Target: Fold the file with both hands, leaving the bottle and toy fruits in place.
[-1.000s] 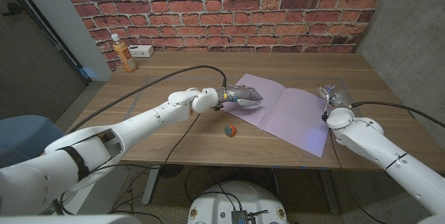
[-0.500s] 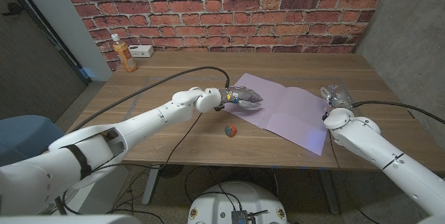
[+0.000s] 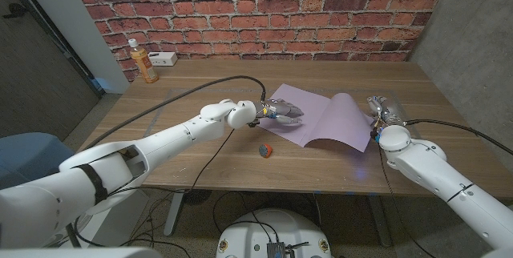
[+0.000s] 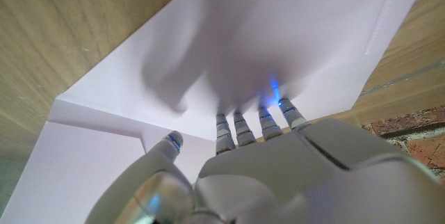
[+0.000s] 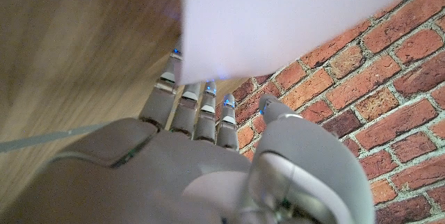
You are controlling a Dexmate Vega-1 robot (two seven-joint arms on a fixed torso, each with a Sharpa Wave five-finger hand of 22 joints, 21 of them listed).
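A red brick wall backs a wooden table [image 3: 200, 166]. At its far left corner stands an orange-filled plastic bottle [image 3: 143, 62] beside a small white box [image 3: 167, 58]. The left hand [image 3: 276, 113] presses its fingertips [image 4: 240, 128] down on the left leaf of the pale lilac paper file [image 3: 317, 118]; a small red-and-green toy fruit [image 3: 265, 151] lies just short of those fingers. The right leaf curls upward, its edge lifted on the right hand [image 3: 383, 112], whose fingers [image 5: 182, 104] reach under the sheet.
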